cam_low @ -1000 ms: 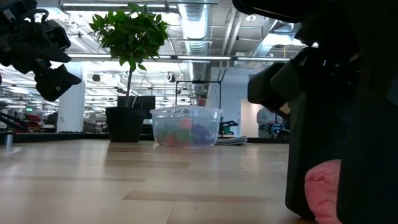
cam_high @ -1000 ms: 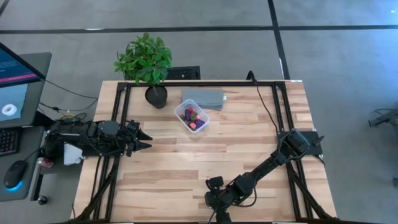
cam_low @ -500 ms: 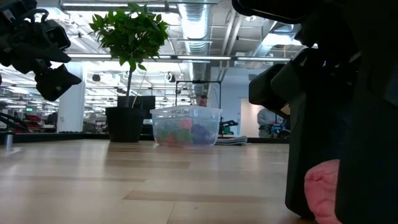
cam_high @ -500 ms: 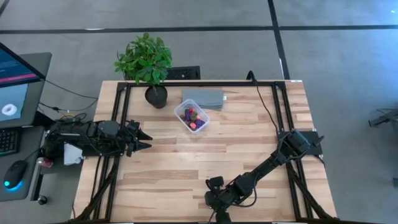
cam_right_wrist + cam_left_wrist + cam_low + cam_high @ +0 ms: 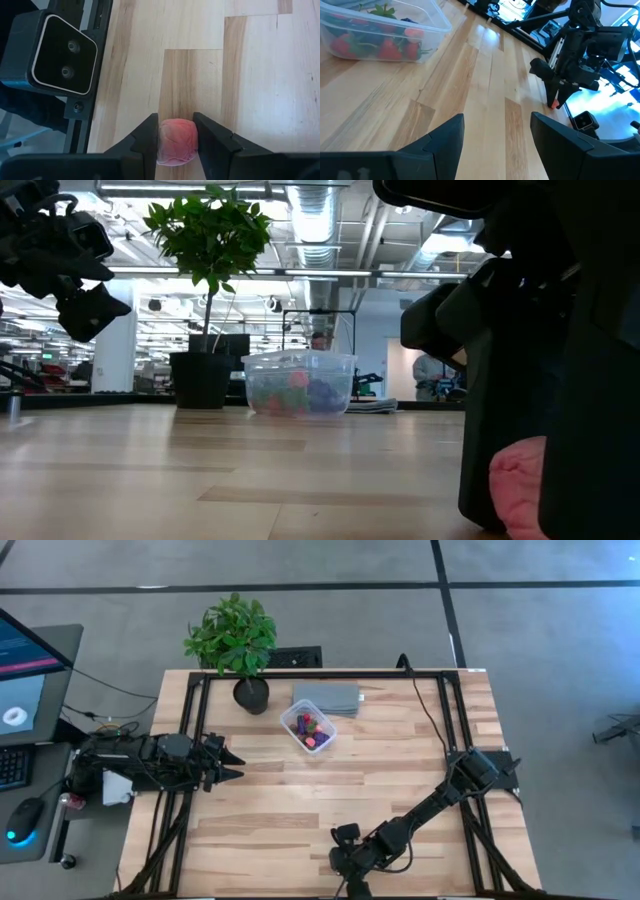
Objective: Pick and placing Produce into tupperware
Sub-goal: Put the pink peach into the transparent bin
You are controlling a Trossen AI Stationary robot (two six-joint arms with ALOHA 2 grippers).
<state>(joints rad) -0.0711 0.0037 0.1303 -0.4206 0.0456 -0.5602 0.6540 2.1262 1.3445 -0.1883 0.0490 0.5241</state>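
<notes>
The clear tupperware [image 5: 308, 727] stands on the table's far middle part and holds red, dark and pink produce [image 5: 385, 47]; the low view shows it too [image 5: 300, 383]. My right gripper [image 5: 176, 136] is at the table's near edge [image 5: 345, 858], pointing down, shut on a pale pink fruit piece [image 5: 176, 141], which also shows in the low view [image 5: 520, 485]. My left gripper [image 5: 495, 135] waits open above the table's left side [image 5: 232, 762], touching nothing. My right gripper pinches the pink fruit piece by its two opposite sides [image 5: 162, 140] between the two fingers [image 5: 210, 135], coming from above and pointing down. The piece sits low at the tabletop [image 5: 515, 515]; whether it rests on the wood or is just clear I cannot tell.
A potted plant [image 5: 235, 640] stands at the far left corner and a flat grey slab [image 5: 327, 697] lies just behind the tupperware. A black camera block [image 5: 55, 52] sits at the near edge close to my right gripper. Bare wood lies between gripper and tupperware.
</notes>
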